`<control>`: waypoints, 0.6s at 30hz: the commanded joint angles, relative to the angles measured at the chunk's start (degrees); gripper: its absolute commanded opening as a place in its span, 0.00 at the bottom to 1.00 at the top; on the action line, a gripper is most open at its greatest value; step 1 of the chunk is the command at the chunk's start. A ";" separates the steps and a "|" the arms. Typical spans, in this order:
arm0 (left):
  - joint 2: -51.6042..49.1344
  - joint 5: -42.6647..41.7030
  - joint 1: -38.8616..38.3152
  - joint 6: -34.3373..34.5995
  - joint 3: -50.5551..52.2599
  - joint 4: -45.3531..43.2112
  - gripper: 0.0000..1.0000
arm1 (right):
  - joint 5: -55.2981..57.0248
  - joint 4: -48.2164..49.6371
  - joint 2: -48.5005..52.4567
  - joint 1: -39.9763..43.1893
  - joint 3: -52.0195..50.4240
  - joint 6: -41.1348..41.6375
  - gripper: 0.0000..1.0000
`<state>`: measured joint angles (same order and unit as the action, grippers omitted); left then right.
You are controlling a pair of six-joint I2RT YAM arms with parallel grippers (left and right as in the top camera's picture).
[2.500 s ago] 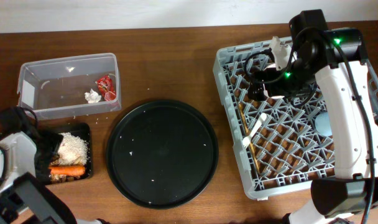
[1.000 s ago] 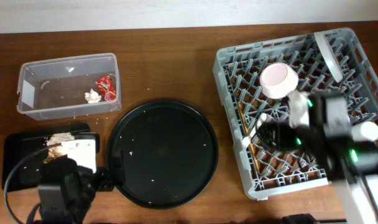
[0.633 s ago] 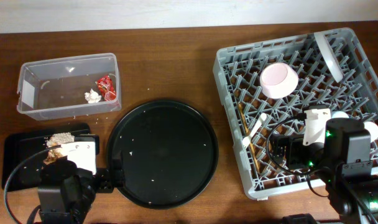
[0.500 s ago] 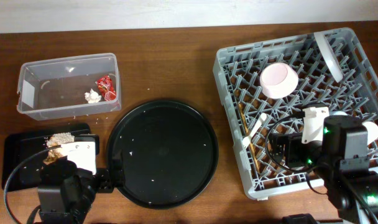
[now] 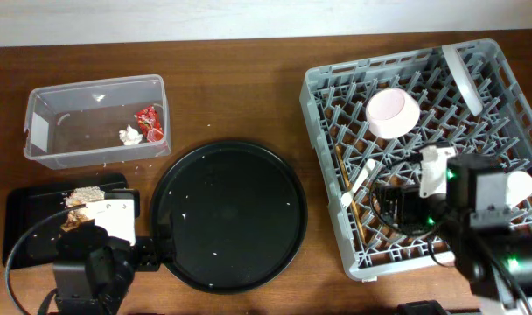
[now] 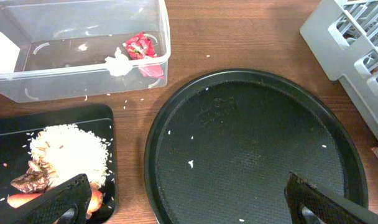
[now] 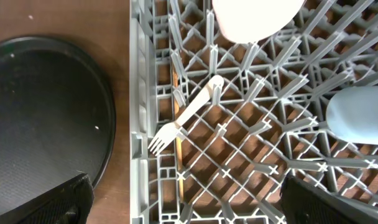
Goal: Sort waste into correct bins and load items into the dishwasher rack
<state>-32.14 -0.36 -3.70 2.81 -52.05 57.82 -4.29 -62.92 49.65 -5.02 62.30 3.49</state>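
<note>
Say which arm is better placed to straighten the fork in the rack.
Right, likely: the right hand hovers open above the fork in the rack; the left hand is over the round tray.

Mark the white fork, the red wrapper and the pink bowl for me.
white plastic fork [image 7: 190, 111]: right wrist view, middle of its handle.
red snack wrapper [image 6: 141, 46]: left wrist view, its crinkled middle.
small pink bowl [image 5: 391, 112]: overhead view, centre of its pink face.
</note>
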 commanded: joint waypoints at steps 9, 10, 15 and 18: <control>0.24 0.61 0.11 0.59 0.55 0.11 0.99 | 0.81 0.22 -19.63 0.17 -8.48 0.57 0.99; 0.24 0.59 0.11 0.59 0.55 0.09 0.99 | 4.26 0.90 -22.03 0.31 -11.28 0.59 0.99; 0.24 0.61 0.11 0.59 0.55 0.09 0.99 | 10.58 10.01 -35.91 0.31 -25.81 0.61 0.99; 0.24 0.61 0.11 0.59 0.55 0.09 0.99 | 10.56 15.87 -43.34 0.33 -31.21 0.63 0.99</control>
<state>-32.14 -0.36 -3.70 2.81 -51.92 57.93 3.70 -50.72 12.93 -4.97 35.29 3.90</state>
